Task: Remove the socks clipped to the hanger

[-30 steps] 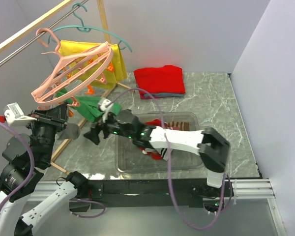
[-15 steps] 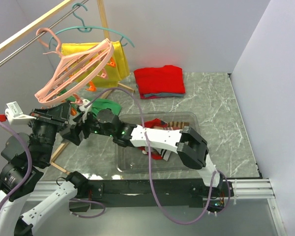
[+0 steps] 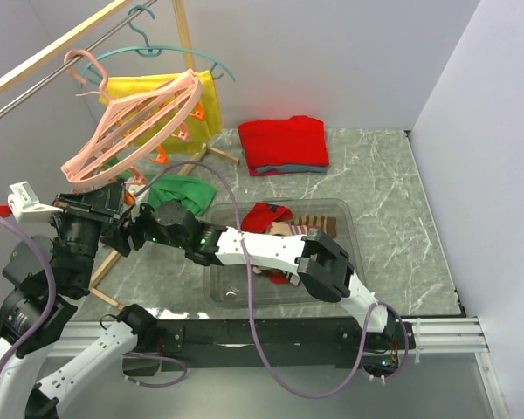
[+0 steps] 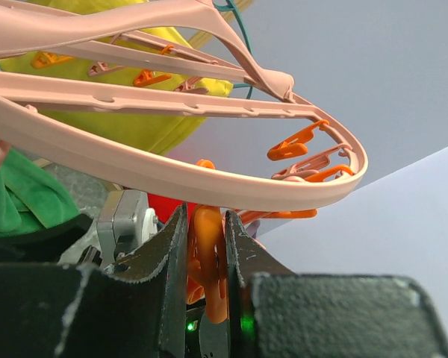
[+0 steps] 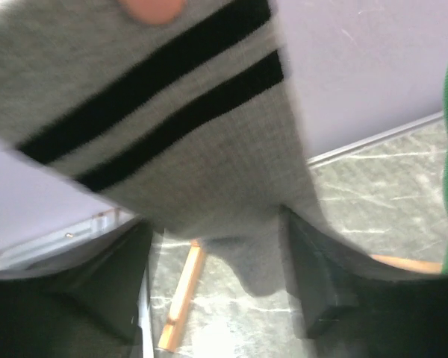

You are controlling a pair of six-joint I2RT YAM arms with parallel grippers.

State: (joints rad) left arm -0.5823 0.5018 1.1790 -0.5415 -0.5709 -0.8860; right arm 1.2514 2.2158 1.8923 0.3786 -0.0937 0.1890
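At the left edge of the table, my right gripper point(image 3: 127, 236) has come much further left than a second ago and now sits just beside the left wrist. The green garment point(image 3: 179, 188) still lies in a bunched heap on the marble.

The clear bin point(image 3: 218, 297) holds a red sock point(image 3: 266, 216) and a brown striped sock point(image 3: 319, 224).

The pink ring hanger point(image 3: 131, 131) hangs tilted from the rail point(image 3: 44, 57), its spokes and small clips showing. My left gripper point(image 4: 207, 224) is pinching an orange clip point(image 4: 207, 253) under the ring. A grey sock point(image 5: 187, 134) with two black stripes hangs between the right gripper's spread fingers point(image 5: 313, 283).
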